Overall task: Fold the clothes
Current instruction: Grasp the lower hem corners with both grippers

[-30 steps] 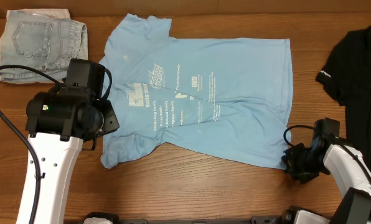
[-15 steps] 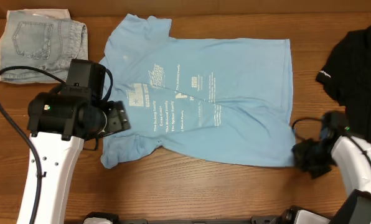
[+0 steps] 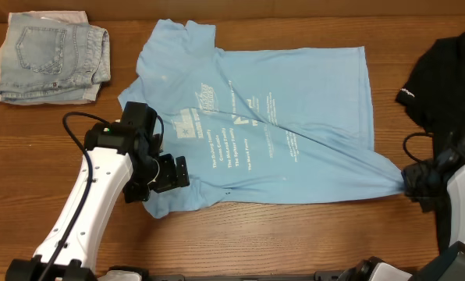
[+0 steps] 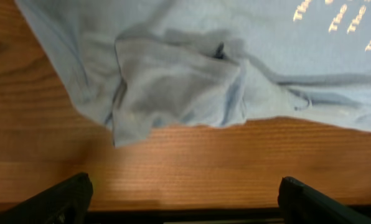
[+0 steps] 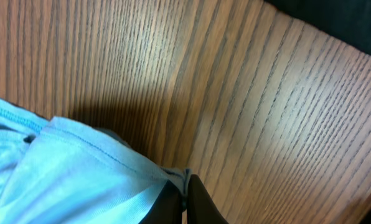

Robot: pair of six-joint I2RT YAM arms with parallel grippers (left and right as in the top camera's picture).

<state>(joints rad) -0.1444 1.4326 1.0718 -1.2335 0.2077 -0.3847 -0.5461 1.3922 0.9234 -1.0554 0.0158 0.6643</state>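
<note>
The light blue T-shirt point(image 3: 295, 101) lies spread on the wooden table, print side up. Its lower right hem corner is drawn out into a point toward my right gripper point(image 3: 413, 181), which is shut on that corner. The right wrist view shows the blue hem point(image 5: 79, 168) pinched between the closed tips of the right gripper point(image 5: 184, 190). My left gripper point(image 3: 172, 173) is open over the shirt's lower left sleeve. In the left wrist view the crumpled sleeve point(image 4: 179, 81) lies beyond the left gripper point(image 4: 185, 202), whose jaws hold nothing. The black T-shirt point(image 3: 451, 74) lies at the right edge.
Folded pale denim shorts point(image 3: 49, 55) sit at the back left corner. Bare wood point(image 3: 279, 234) runs along the front edge below the shirt. The black T-shirt's edge point(image 5: 353, 18) lies close behind my right gripper.
The right gripper closed on the hem corner and pulled it rightward, stretching the shirt. The left gripper opened wide and dropped low toward the front.
</note>
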